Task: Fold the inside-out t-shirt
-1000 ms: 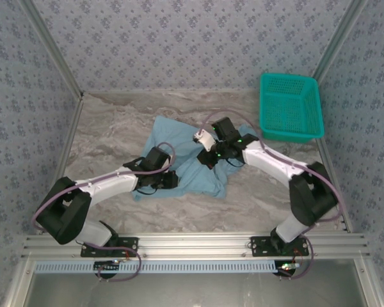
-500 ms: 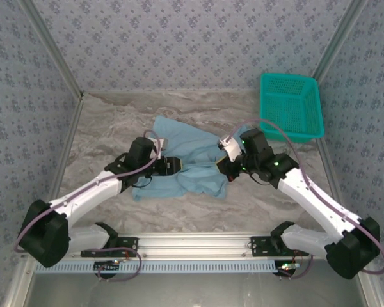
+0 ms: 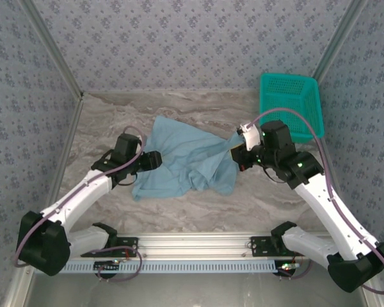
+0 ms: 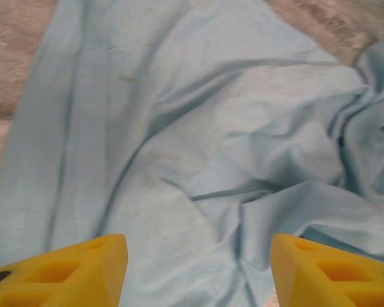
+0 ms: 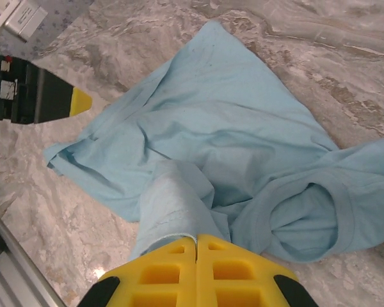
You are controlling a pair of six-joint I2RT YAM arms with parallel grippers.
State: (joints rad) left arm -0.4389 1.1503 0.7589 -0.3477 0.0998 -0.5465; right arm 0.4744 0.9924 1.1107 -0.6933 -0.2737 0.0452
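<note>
Marbled grey tabletop [image 3: 198,208] within floral-patterned walls [image 3: 179,45]. Both arms reach inward: the left gripper [image 3: 155,160] stands parted and empty at the left edge of the t-shirt [image 3: 185,163], and the right gripper [image 3: 238,152] pinches shut on a lifted fold (its right side). The soft, wrinkled light-blue cloth lies mid-table; a teal mesh basket [image 3: 291,105] sits beyond.

The inside-out t-shirt [image 3: 185,163] is soft light-blue cloth, crumpled rather than flat, lying across the middle of the marbled table [image 3: 109,121]. 1 pointed corner reaches toward the back, 1 hemmed opening gapes as a ring (stitching visible along its band), and its right edge is gathered into a raised, twisted fold.
</note>
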